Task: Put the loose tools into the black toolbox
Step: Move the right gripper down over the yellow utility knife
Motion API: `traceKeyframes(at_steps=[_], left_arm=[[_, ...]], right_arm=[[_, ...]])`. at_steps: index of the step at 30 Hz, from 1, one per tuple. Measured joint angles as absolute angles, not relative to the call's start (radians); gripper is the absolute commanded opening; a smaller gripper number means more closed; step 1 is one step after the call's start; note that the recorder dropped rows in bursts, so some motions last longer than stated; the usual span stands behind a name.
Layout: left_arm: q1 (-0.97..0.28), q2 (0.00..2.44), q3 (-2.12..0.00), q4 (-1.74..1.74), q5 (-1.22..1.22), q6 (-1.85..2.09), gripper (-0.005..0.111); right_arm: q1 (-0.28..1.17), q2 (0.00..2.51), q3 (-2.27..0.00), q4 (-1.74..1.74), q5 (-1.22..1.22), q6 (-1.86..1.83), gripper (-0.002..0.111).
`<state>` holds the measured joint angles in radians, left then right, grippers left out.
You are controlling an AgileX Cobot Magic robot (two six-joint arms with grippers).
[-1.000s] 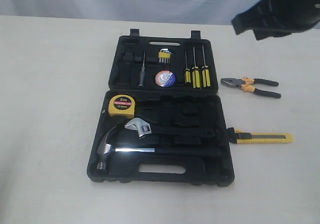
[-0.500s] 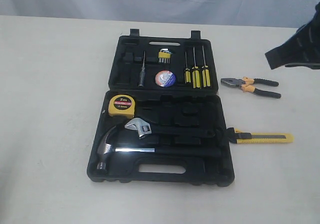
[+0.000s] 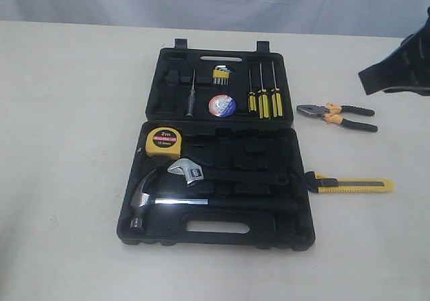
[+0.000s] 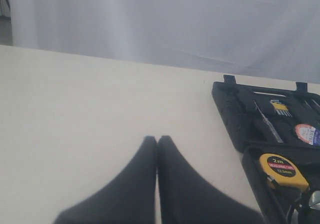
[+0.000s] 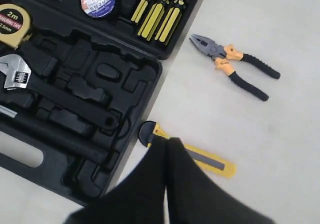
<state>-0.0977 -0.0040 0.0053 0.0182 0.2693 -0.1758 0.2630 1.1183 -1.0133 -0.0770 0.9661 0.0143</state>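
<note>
The yellow tape measure point(image 3: 163, 141) and small black tape roll with a colourful label point(image 3: 222, 105) sit in the big black plastic toolbox point(image 3: 269, 237), but the pliers with black-orange handles point(image 3: 336, 116) and the yellow-black utility knife point(image 3: 353, 185) lie on the pale table point(image 3: 67, 146). The right gripper point(image 5: 167, 141) hangs above, pinched closed and empty, the knife under its tips and the pliers farther off; the left gripper point(image 4: 157, 140), also closed and empty, hovers beside the toolbox.
</note>
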Motion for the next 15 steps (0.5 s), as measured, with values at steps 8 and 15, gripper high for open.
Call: traceKeyframes(at_steps=[8,15], left_arm=[[-0.098,-0.004,0.005,0.018,0.269,-0.176,0.000],[-0.098,-0.004,0.005,0.018,0.269,-0.176,0.000]], right_arm=[[0.263,1.124,-0.999,-0.021,0.923,0.075,-0.001],[0.304,1.124,-0.988,0.039,0.962,0.037,-0.001]])
